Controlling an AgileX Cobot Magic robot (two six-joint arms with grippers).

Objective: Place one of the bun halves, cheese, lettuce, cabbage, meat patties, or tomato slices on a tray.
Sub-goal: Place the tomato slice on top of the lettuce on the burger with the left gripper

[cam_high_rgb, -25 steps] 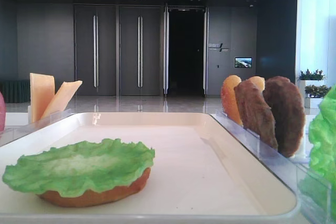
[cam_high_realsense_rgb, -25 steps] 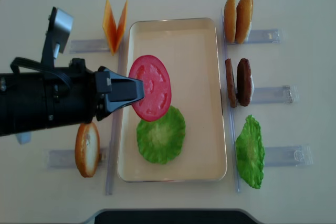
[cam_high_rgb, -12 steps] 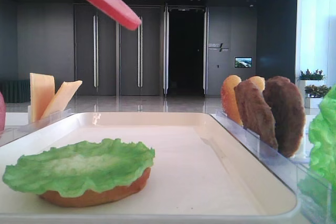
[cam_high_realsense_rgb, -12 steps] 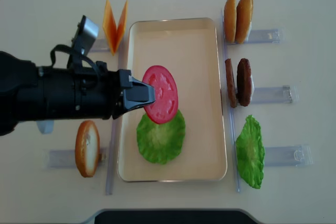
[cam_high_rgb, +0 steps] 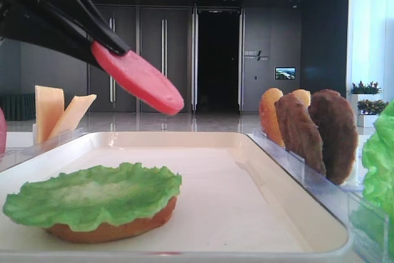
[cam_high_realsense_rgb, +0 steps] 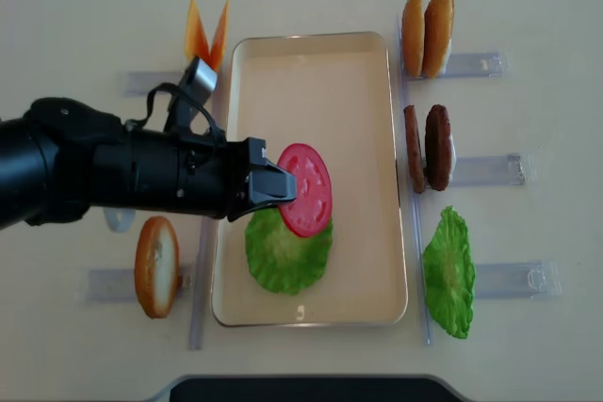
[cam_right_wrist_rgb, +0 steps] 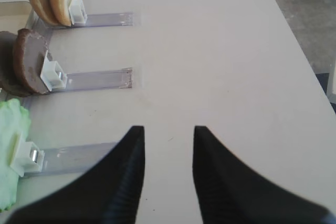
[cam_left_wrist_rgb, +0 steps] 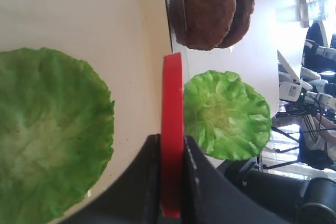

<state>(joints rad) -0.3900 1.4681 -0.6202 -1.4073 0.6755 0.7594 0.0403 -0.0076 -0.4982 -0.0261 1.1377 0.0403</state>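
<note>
On the far left of the tabletop point(cam_high_realsense_rgb: 85, 25), 1 bun half point(cam_high_realsense_rgb: 156, 266) stands on edge in a clear rack point(cam_high_realsense_rgb: 108, 283), and further back 2 cheese slices point(cam_high_realsense_rgb: 206, 35) lean apart in a V. The left arm point(cam_high_realsense_rgb: 104, 174) reaches in from that side, and its pincer point(cam_high_realsense_rgb: 283, 186) is pinching 1 tomato slice point(cam_high_realsense_rgb: 306, 189) by the edge, jaws pressed tight against both flat faces. The slice hangs tilted in the air over the tray point(cam_high_realsense_rgb: 363, 120), above the far edge of the lettuce leaf point(cam_high_realsense_rgb: 287, 253), not touching it as far as the low front view shows. That leaf lies on a bun half point(cam_high_rgb: 111, 228) on the near part of the tray. Right of the tray, 2 bun halves point(cam_high_realsense_rgb: 426, 33) stand at the back, 2 meat patties point(cam_high_realsense_rgb: 428, 148) in the middle, and another lettuce leaf point(cam_high_realsense_rgb: 449, 272) nearest, each in its own rack. The right pincer point(cam_right_wrist_rgb: 165, 135) hovers over bare tabletop well to the right of those racks, fingers spread and holding nothing.
</note>
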